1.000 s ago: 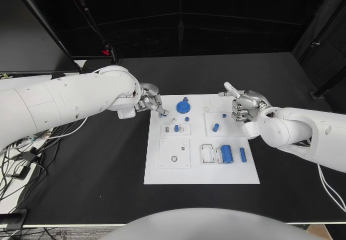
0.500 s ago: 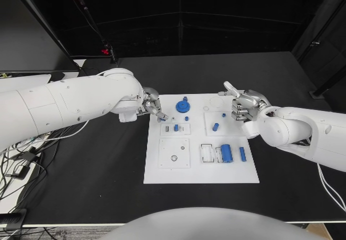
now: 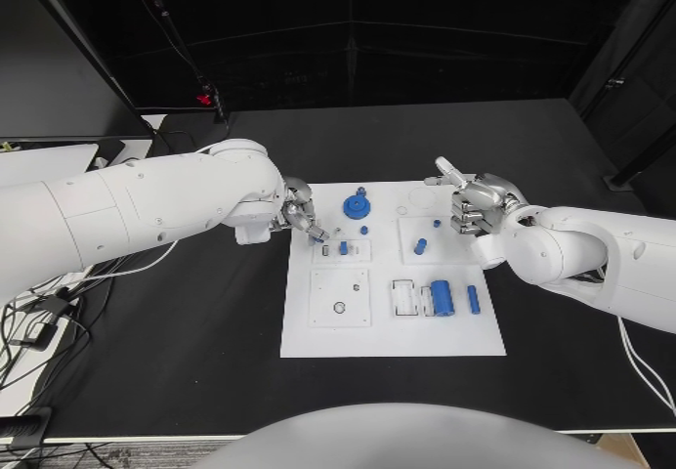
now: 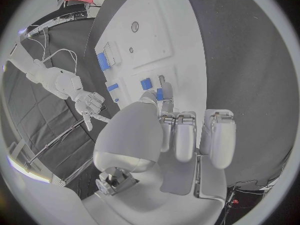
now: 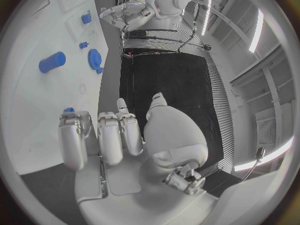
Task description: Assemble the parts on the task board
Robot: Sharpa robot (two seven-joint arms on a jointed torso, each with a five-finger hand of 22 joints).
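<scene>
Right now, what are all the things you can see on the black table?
White rectangular task board: one, white, middle of the black table.
Blue toothed gear: one, blue, far part of the board.
Large blue cylinder: one, blue, near-right part of the board.
Slim blue bar: one, blue, just right of the cylinder.
Small blue pieces: several, blue, middle of the board.
Cables: a bundle, mixed colours, table's left edge.
Left hand: one, silver, at the board's far-left edge.
Right hand: one, silver, over the board's far-right corner.
</scene>
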